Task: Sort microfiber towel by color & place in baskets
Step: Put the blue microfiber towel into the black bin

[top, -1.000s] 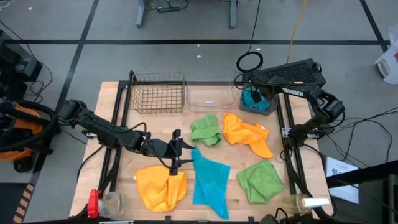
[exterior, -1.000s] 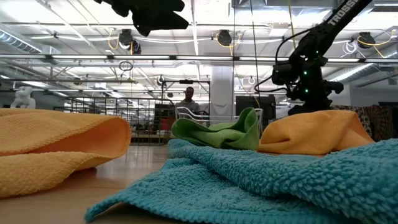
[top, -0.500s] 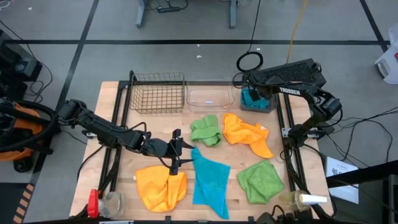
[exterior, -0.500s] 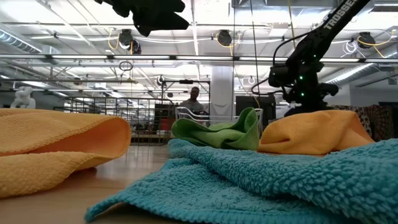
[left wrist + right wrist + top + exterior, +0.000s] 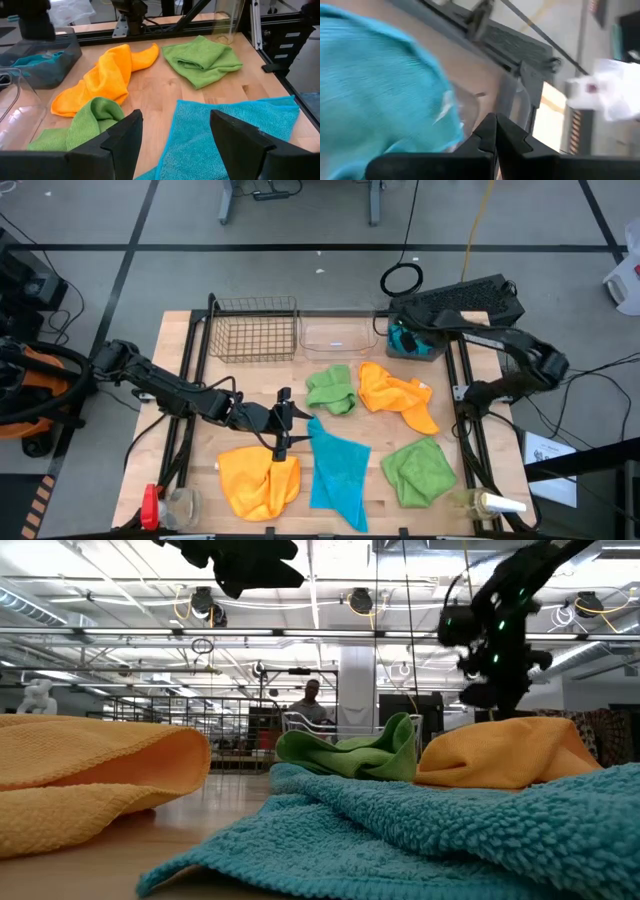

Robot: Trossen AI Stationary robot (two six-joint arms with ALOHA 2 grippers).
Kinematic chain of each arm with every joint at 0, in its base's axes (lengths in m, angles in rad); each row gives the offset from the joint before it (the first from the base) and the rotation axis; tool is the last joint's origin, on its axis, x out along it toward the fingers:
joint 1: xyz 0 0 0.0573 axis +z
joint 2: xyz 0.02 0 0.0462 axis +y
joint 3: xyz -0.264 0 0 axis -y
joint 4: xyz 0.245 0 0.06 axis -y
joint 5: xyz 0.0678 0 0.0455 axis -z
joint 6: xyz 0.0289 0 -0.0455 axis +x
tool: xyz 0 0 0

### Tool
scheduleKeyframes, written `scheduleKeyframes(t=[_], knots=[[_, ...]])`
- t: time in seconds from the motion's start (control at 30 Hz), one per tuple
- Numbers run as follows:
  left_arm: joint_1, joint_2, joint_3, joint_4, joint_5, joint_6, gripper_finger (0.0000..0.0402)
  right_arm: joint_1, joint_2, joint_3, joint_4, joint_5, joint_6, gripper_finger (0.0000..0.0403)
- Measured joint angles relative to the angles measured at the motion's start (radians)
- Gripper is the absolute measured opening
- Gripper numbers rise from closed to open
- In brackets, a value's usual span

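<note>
The right claw [image 5: 495, 131], fingers pressed together and empty, hangs over the dark grey tub [image 5: 428, 352] at 1 o'clock. The left claw [image 5: 172, 135] gapes above the blue towel [image 5: 337, 470].

1. The right arm [image 5: 470, 308] swings over the dark grey tub [image 5: 414, 341] at the table's far right corner; its elbow, bent close by the table's right edge before, now reaches farther out past that edge.
2. In the low view the right gripper [image 5: 497, 690] sits higher than a second ago, lifted clear above the orange towel [image 5: 505, 755], and it blurs with motion.
3. Its fingers [image 5: 492, 137] are pressed together above the teal towel [image 5: 375, 85] lying in the tub.
</note>
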Motion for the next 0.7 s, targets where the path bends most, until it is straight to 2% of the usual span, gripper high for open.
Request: scheduleKeyframes(t=[0.2,0.3,0.5,0.7], knots=[[0.000,0.000,0.000,0.000,0.000,0.019,0.0238,0.198,-0.229,0.000,-0.026,-0.295,0.081,0.0000],[0.000,0.000,0.000,0.000,0.000,0.015,0.0238,0.334,-0.307,0.001,-0.014,-0.379,0.132,0.0000],[-0.001,0.028,0.000,0.001,-0.001,-0.037,0.0238,0.646,-0.350,0.001,0.017,-0.381,0.281,0.0000],[-0.009,0.100,0.000,-0.004,0.006,-0.112,0.0238,0.904,-0.274,0.001,0.208,-0.358,0.333,0.0000]])
